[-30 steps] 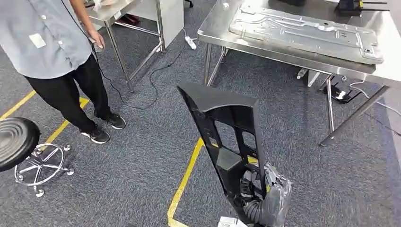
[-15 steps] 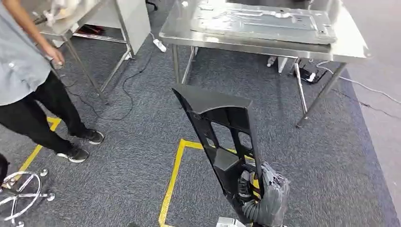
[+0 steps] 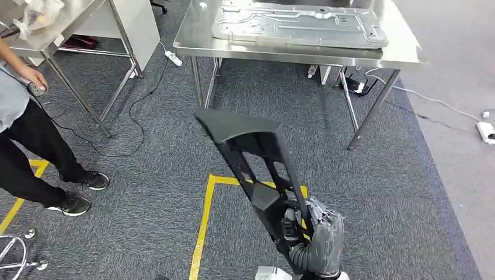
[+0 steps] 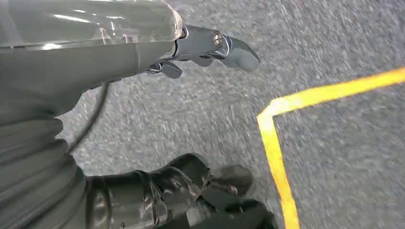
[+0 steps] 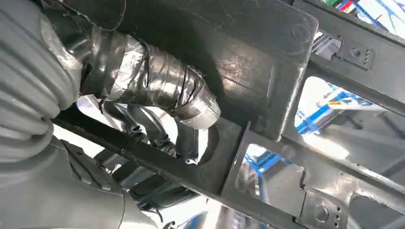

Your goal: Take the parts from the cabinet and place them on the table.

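Note:
A long black plastic frame part (image 3: 245,137) with several cut-out windows stands tilted above the carpet, and my right hand (image 3: 312,233) grips its lower end. In the right wrist view the taped thumb (image 5: 162,86) presses on the part's flat black face (image 5: 258,52), with darker fingers curled through an opening. The steel table (image 3: 403,55) stands ahead, with a large flat metal panel (image 3: 297,24) lying on it. My left hand (image 4: 157,195) hangs over the grey carpet with nothing in it, its fingers loosely apart.
A person (image 3: 23,146) in black trousers stands at the left beside a second steel table (image 3: 58,35). Yellow floor tape (image 3: 201,227) runs under the part. Cables and a power strip (image 3: 485,131) lie on the floor. A stool's base (image 3: 11,254) sits at the lower left.
The whole picture has shifted: the camera has turned, so the steel table now sits centred ahead and the person lies further left. My right hand still holds the black part.

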You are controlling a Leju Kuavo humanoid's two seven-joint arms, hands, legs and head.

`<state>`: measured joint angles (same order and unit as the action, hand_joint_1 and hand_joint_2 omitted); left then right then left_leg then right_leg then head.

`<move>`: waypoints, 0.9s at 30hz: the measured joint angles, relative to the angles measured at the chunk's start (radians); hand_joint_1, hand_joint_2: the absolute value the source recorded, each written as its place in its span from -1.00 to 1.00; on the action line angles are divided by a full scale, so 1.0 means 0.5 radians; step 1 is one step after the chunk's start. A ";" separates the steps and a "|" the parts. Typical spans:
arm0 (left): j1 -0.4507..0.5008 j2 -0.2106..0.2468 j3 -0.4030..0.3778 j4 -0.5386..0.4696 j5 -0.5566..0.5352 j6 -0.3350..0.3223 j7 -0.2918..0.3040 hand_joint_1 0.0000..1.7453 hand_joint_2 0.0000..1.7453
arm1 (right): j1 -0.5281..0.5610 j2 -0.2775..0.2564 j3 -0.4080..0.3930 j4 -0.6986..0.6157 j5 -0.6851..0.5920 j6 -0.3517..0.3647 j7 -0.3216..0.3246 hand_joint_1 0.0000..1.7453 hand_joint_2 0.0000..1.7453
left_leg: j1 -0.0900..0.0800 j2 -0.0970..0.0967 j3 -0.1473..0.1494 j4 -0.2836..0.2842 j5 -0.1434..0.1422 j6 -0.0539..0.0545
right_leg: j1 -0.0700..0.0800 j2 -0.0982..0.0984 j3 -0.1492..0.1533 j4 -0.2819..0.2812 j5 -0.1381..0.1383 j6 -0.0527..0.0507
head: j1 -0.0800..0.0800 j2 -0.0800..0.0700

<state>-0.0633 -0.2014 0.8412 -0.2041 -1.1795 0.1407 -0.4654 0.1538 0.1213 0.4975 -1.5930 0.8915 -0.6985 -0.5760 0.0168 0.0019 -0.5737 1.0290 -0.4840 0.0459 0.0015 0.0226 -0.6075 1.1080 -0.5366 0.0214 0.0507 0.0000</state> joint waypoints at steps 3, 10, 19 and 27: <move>0.006 0.001 0.000 0.000 -0.006 -0.011 -0.005 -1.00 1.00 | -0.012 -0.007 0.011 0.030 0.001 0.000 0.006 1.00 1.00 | -0.002 0.019 -0.002 0.001 -0.005 0.001 | -0.017 -0.026 -0.221 0.437 -0.183 0.025 | 0.000 0.000; 0.006 0.001 0.000 0.001 -0.005 -0.024 -0.008 -1.00 1.00 | -0.026 -0.016 0.025 0.063 0.003 0.000 0.008 1.00 1.00 | -0.010 0.028 0.027 -0.001 -0.029 -0.033 | 0.016 -0.065 0.043 -0.151 0.127 -0.038 | -0.001 0.000; 0.009 0.008 0.000 0.001 -0.012 -0.028 -0.014 -1.00 1.00 | -0.040 -0.018 0.043 0.098 -0.004 0.000 0.029 1.00 1.00 | -0.007 0.013 -0.269 0.605 -0.301 -0.100 | -0.007 -0.035 0.085 -0.202 0.128 -0.107 | -0.009 0.000; 0.007 0.019 0.000 0.002 -0.023 -0.030 -0.020 -1.00 1.00 | -0.047 -0.020 0.050 0.107 -0.031 0.000 0.018 1.00 1.00 | -0.013 -0.003 -0.029 0.040 -0.015 -0.056 | 0.001 -0.008 0.093 -0.140 0.064 -0.038 | -0.008 0.000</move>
<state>-0.0598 -0.1919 0.8412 -0.2033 -1.1910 0.1255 -0.4753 0.1303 0.1114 0.5226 -1.5396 0.8762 -0.6985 -0.5669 0.0102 0.0004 -0.5884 1.0492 -0.4918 0.0177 0.0020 0.0187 -0.5612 1.0381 -0.5047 0.0022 0.0465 0.0000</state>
